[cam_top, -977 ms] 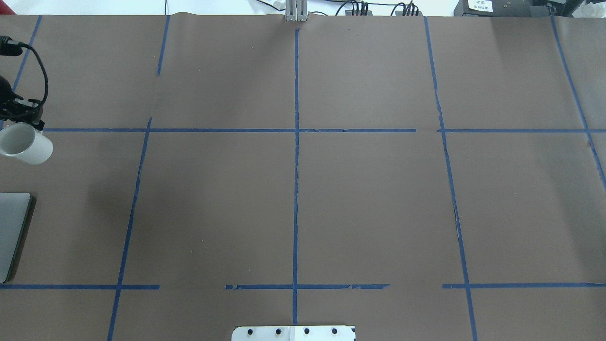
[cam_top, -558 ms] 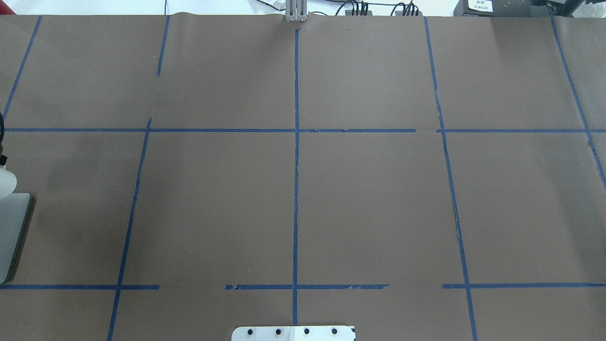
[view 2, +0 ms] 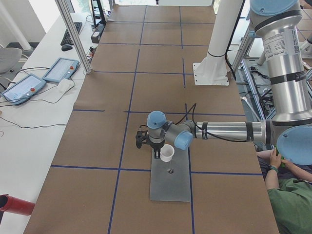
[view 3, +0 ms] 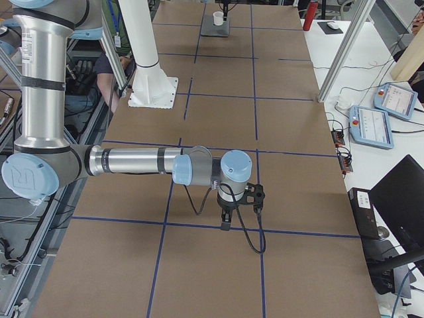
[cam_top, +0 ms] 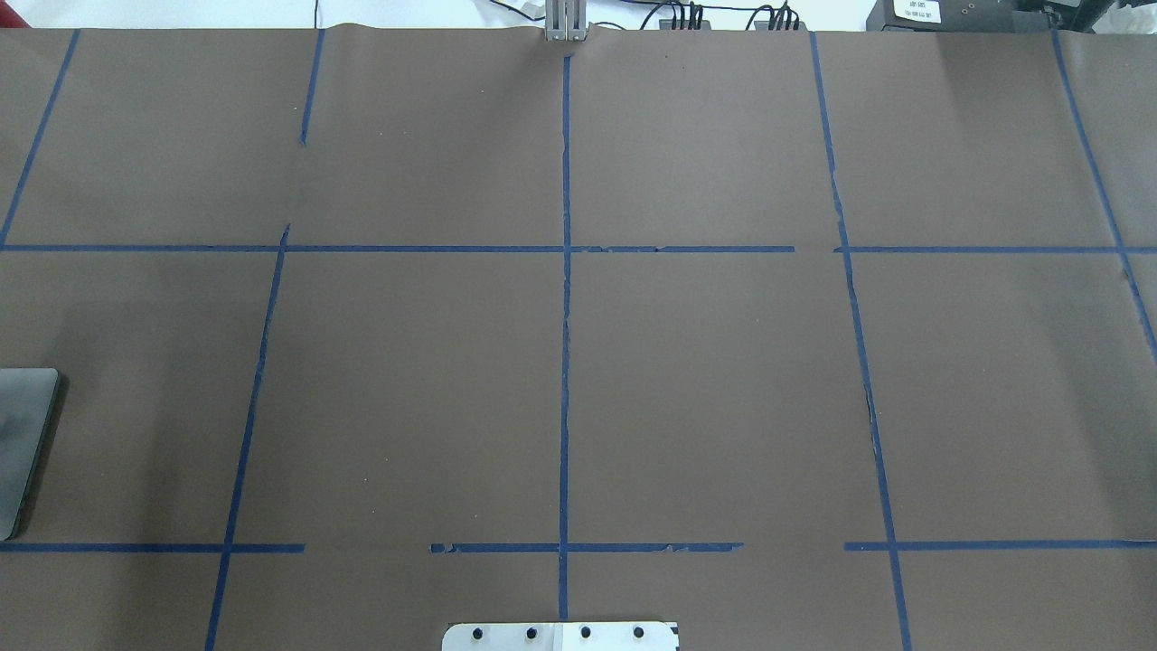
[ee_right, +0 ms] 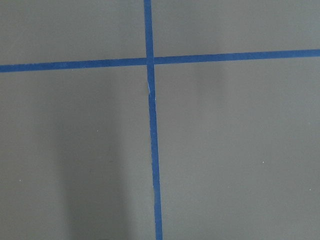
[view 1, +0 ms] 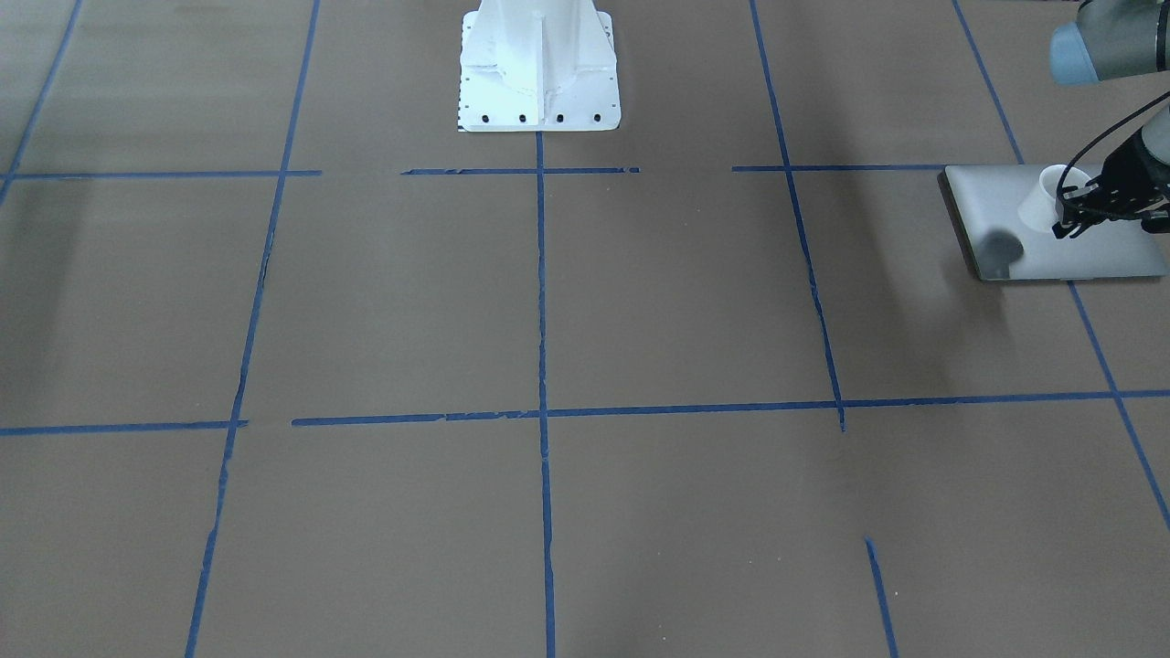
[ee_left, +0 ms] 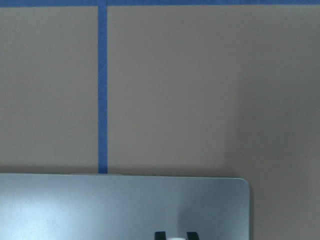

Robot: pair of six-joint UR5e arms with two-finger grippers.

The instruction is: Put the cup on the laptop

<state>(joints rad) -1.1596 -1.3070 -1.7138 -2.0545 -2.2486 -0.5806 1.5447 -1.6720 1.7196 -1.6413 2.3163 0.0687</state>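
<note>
The white cup [view 1: 1042,199] hangs in my left gripper [view 1: 1066,219], which is shut on its side, a little above the silver-grey laptop [view 1: 1088,251]; its shadow falls on the lid. The exterior left view shows the cup [view 2: 167,153] over the laptop's [view 2: 169,183] far end. The left wrist view shows the lid [ee_left: 100,207] below and a sliver of cup between the fingertips [ee_left: 159,235]. Only the laptop's edge [cam_top: 23,434] shows in the overhead view; the cup is out of that view. My right gripper [view 3: 226,221] hovers over bare table; I cannot tell whether it is open or shut.
The robot's white base [view 1: 539,68] stands at mid-table. Blue tape lines [cam_top: 565,362] grid the brown table cover. Tablets and cables lie on a side bench [view 2: 29,85]. A person [view 2: 287,204] sits behind the robot near the left arm.
The left gripper with the cup moved toward the robot and left, out of the overhead view, and now hangs over the laptop. The laptop's edge has darkened with shadow.
</note>
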